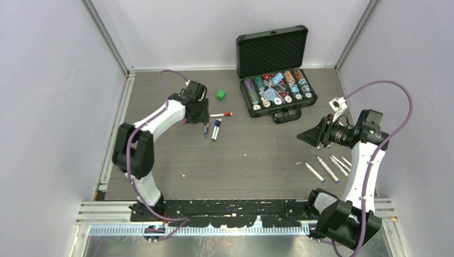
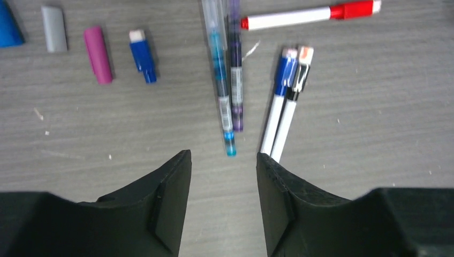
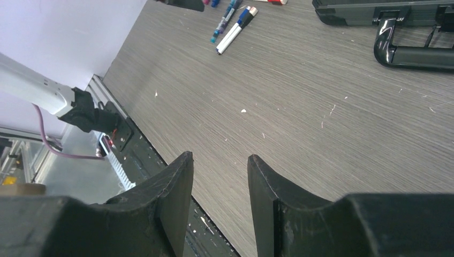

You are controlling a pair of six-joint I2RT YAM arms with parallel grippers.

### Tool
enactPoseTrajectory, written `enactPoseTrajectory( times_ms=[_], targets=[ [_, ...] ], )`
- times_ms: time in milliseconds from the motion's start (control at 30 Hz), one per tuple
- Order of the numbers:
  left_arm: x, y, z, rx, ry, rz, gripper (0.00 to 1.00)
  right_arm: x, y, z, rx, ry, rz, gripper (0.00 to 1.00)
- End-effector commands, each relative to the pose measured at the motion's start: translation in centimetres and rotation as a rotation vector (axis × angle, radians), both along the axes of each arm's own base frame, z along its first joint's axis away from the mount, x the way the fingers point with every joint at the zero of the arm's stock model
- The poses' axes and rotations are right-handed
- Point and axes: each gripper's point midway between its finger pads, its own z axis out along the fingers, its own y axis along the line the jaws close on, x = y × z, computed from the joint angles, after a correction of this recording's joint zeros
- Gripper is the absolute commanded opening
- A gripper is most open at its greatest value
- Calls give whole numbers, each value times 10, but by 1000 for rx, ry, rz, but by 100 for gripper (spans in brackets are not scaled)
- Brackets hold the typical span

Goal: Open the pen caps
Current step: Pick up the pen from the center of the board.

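Grey wood-grain worktop [image 1: 246, 160] is enclosed by pale walls on three sides. Toward its far left corner the left gripper [image 2: 223, 158] is held low over a cluster of pens, with its jaws partly apart and only bare surface between them, so nothing is gripped. Just ahead of the fingertips a teal pen [image 2: 220, 80] and a purple pen [image 2: 235, 80] are laid side by side. Next to them a blue-capped pen [image 2: 278, 101] and a black-capped pen [image 2: 292, 101] are laid together (both with white barrels), and a red-capped pen [image 2: 300, 16] lies across beyond them. Three loose caps are seen apart from each other: a grey cap [image 2: 54, 36], a magenta cap [image 2: 98, 54] and a blue cap [image 2: 142, 56]. Near the right edge the right gripper [image 3: 219, 160] is held above the worktop, its jaws likewise partly apart and empty. Several more pens [image 1: 327, 168] are laid in a loose row close to that edge. An open black case [image 1: 275, 69] with poker chips is placed at the far edge, and a green cube [image 1: 220, 95] is seen just beyond the left gripper.
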Motion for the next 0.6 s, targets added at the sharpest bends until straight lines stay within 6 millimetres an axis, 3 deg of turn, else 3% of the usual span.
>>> enactPoseTrajectory(
  times_ms=[0, 167, 300, 567],
  targets=[
    [30, -1, -4, 52, -31, 10, 50, 0, 1, 5, -17, -39, 4, 47],
    [47, -2, -19, 90, -15, 14, 48, 0, 1, 5, -22, -44, 3, 47],
    [58, 0, -29, 98, 5, 23, 40, 0, 1, 5, -21, -43, 3, 47],
    [66, 3, -45, 94, 38, 27, 31, 0, 0, 4, -22, -37, 2, 48]
  ],
)
